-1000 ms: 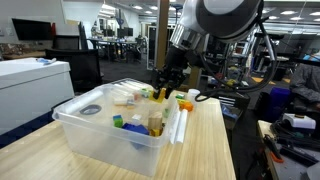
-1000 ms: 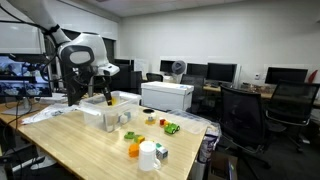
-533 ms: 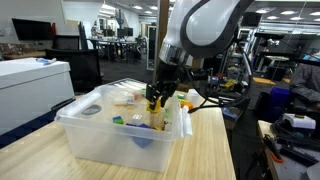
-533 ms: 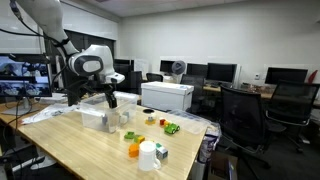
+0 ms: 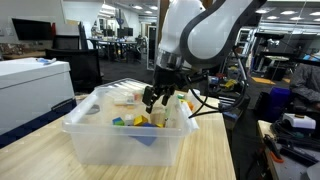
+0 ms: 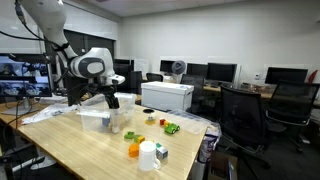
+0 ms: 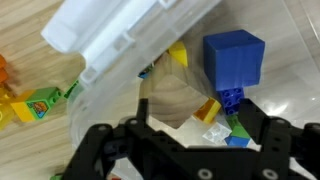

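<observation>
One clear plastic bin (image 5: 110, 140) stands on a pale wooden table (image 5: 212, 150); every place below is reckoned from that bin. Item, gripper (image 5: 153, 98): hangs over the bin's open top, toward its far end in an exterior view, fingertips at about rim height. In the wrist view the gripper (image 7: 195, 125) has its fingers spread wide, released, with nothing clasped between them. Item, blue block (image 7: 233, 60): inside the bin, on its floor, just beside one fingertip; whether they touch cannot be told. Item, yellow block (image 7: 178, 55): inside the bin, close under its white rim (image 7: 130, 40). Item, orange wedge (image 7: 207, 110): inside the bin, below the gap between the fingers, just beside the blue block. Further small coloured pieces lie heaped in the same end of the bin, too small to sort. Item, green and orange toy (image 7: 35, 105): outside the bin, on the table just beyond the rim. Items well apart from the bin (image 6: 95, 118), on the same table: green piece (image 6: 171, 128), orange piece (image 6: 133, 149), white cup (image 6: 148, 156) just beside the orange piece.
</observation>
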Available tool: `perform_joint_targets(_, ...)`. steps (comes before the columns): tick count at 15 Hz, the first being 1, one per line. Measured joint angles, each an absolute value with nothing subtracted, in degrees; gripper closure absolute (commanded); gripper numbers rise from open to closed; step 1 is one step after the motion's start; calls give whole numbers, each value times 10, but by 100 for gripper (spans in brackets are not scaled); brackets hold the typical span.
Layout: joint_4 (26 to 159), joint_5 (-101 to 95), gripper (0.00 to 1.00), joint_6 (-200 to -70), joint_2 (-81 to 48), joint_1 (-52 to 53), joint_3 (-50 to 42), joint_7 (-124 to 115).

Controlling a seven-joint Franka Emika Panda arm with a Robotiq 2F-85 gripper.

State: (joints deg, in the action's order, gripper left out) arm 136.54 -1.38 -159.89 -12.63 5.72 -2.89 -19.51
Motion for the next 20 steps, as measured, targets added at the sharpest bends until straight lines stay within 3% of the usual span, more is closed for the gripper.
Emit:
perform_joint_targets(10, 1382, 4, 0, -1563, -14, 54, -32, -226)
perform_joint_targets(15, 1385, 52, 0, -1507, 62, -4, -44, -228)
perform_joint_targets(20, 1378, 50, 0, -1461, 58, -75, -73, -246)
